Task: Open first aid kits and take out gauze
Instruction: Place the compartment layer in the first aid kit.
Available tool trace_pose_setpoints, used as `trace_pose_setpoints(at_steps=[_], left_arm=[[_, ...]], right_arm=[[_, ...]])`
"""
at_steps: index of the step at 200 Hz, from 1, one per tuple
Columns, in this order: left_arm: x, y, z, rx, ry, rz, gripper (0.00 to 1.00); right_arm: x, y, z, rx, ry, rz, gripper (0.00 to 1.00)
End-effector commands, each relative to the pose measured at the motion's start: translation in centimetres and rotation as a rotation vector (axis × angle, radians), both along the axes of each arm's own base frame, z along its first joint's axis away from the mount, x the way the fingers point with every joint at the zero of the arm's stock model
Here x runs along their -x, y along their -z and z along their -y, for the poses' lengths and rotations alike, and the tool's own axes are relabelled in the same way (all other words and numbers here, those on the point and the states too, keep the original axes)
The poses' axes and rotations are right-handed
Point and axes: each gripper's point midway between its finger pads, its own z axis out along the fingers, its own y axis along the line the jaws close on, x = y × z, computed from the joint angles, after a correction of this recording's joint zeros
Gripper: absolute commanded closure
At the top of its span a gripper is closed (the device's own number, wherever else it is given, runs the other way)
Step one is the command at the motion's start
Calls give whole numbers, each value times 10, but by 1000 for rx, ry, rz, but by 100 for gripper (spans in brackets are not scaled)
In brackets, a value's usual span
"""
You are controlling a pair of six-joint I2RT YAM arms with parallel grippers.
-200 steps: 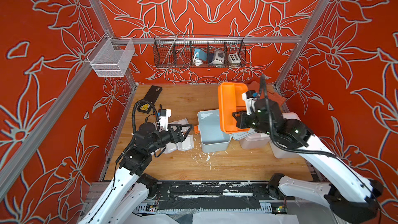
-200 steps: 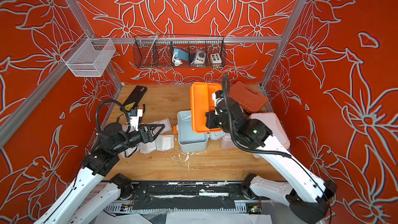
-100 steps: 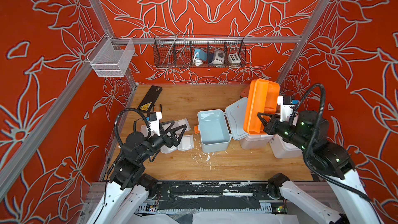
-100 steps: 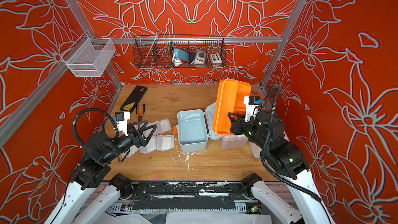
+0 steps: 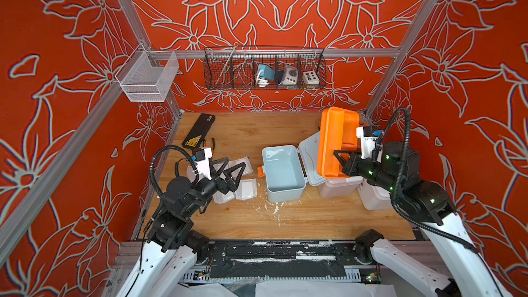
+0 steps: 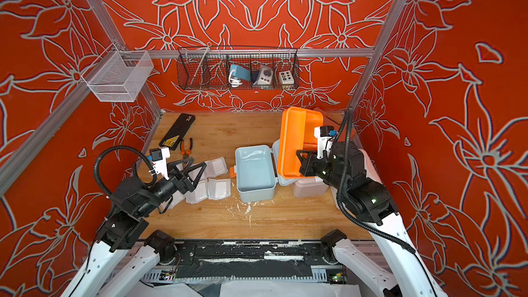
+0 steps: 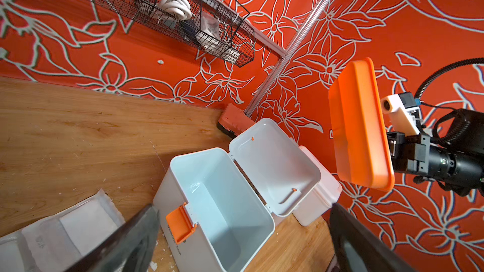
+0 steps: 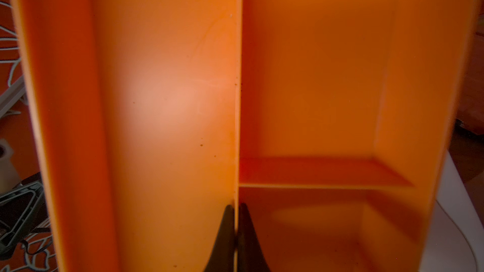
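1. Pinching only the thin divider of the orange tray (image 5: pixel 337 138), the right tool (image 5: pixel 341 154) holds it on edge above the pale pink kit (image 5: pixel 338 189) and the open lid (image 5: pixel 308 155) of the blue-grey kit (image 5: pixel 285 195) in both top views. By my reckoning the tray could pivot in so narrow a grip, or clip that lid when lowered and shove the box.
2. Same views, pose: the right arm reaches in from its side with the wrist about level and the forearm raised. The left arm is folded, its tool (image 5: pixel 235 167) spread wide high above the gauze (image 5: pixel 246 189) packets. These lie on the worktop (image 5: pixel 314 218) beside the blue-grey kit, whose tub (image 5: pixel 281 169) looks empty.
3. Left wrist view: the spread fingers (image 7: pixel 131 242) frame the empty tub, with a gauze packet just beside it. A careless drop of this arm could sweep packets aside or catch the orange latch (image 7: pixel 180 225).
4. Right wrist view: the black fingertips (image 8: pixel 226 231) are pressed together on the divider near one end of the tray. Most of its weight hangs beyond the grip, which is the likeliest cause of a slip.
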Motion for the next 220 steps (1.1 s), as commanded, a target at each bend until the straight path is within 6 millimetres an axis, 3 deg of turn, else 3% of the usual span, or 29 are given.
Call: trace_pose_setpoints(at_steps=[1,46,95,179,220], left_arm=[[-5,-3,-3,20,-26,4,2],[-13,3,-6,74,-60,-57,2],[-40,45,-1,54,-125,-267,2],[-63,31,26,11,-35,-273,2],[-64,31,30,-27,-11,-289,2]], right_arm=[[-1,-7,-5,-25,-32,39,100],[-4,6,-18,-113,-59,5,100],[-7,6,-29,-194,-78,-42,100],[-20,-8,-63,-307,-191,-101,100],[-24,8,-82,-321,-254,-177,100]])
